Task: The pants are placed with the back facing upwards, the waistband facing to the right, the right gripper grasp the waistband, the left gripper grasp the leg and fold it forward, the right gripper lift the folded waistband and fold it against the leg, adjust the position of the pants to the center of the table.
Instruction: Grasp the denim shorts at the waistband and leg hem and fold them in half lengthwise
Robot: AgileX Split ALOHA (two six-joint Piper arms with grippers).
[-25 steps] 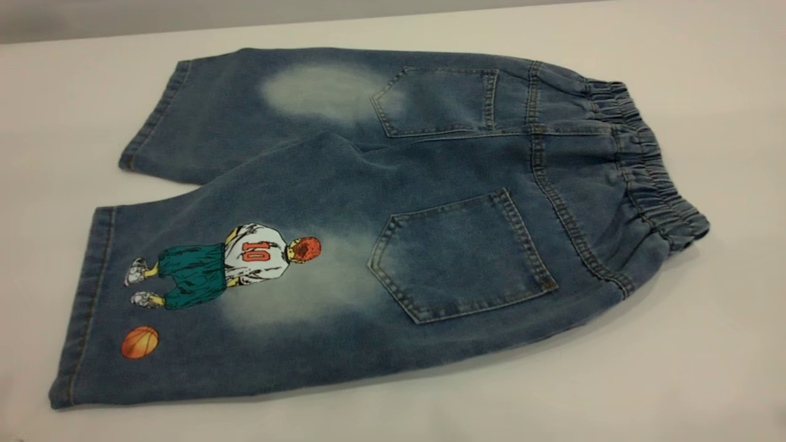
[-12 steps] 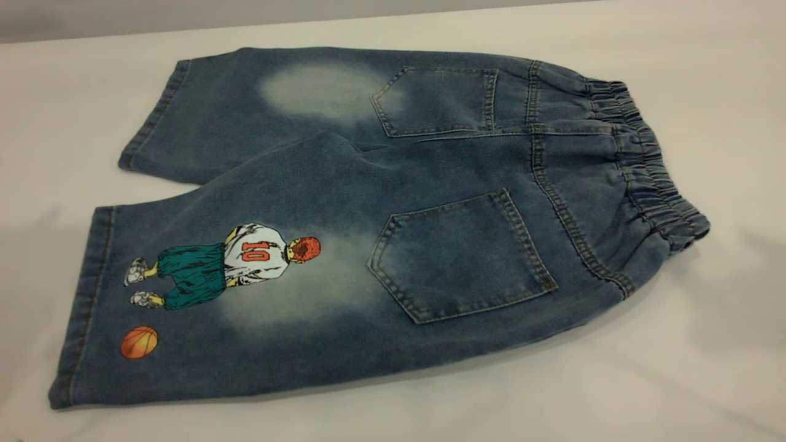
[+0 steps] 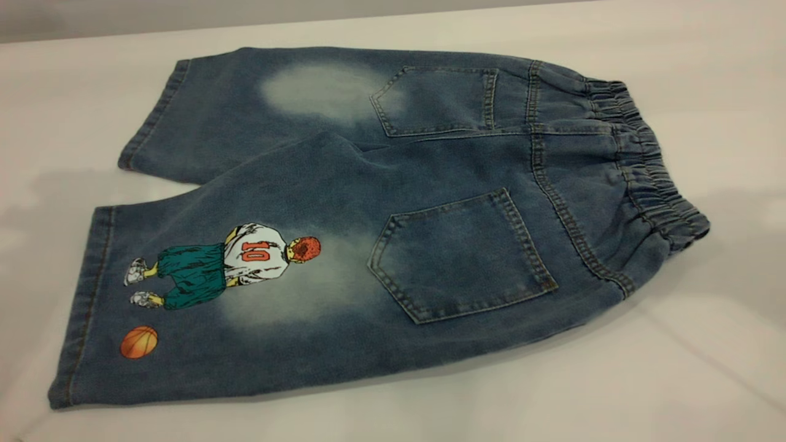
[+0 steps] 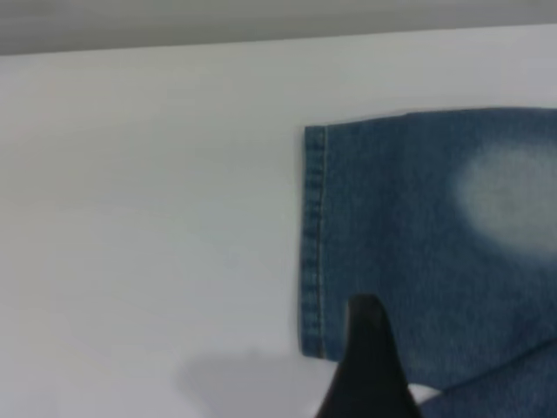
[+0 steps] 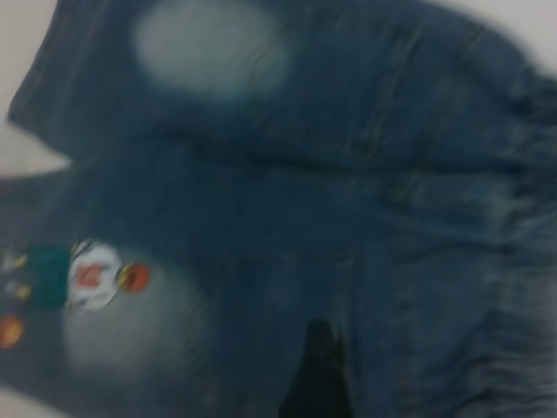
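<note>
The pants (image 3: 430, 184) lie flat on the table (image 3: 706, 368), back up, with both patch pockets showing. The ruffled waistband (image 3: 645, 166) points right. The leg (image 3: 202, 288) with the number-10 player print is the nearer one, at the left. Neither gripper shows in the exterior view. In the left wrist view, a black part of my left gripper (image 4: 370, 374) hangs over the hem end of the unprinted leg (image 4: 418, 244). In the right wrist view, a dark part of my right gripper (image 5: 318, 374) hovers above the seat of the pants (image 5: 348, 174), near the waistband (image 5: 513, 348).
Bare white tabletop surrounds the pants on all sides, widest at the near right and far left. The table's back edge (image 3: 184, 27) runs along the top of the exterior view. Soft grey shadows lie on the table beside both ends of the pants.
The pants have not moved. Grey shadows have spread over the table at the left by the leg hems and at the right by the waistband.
</note>
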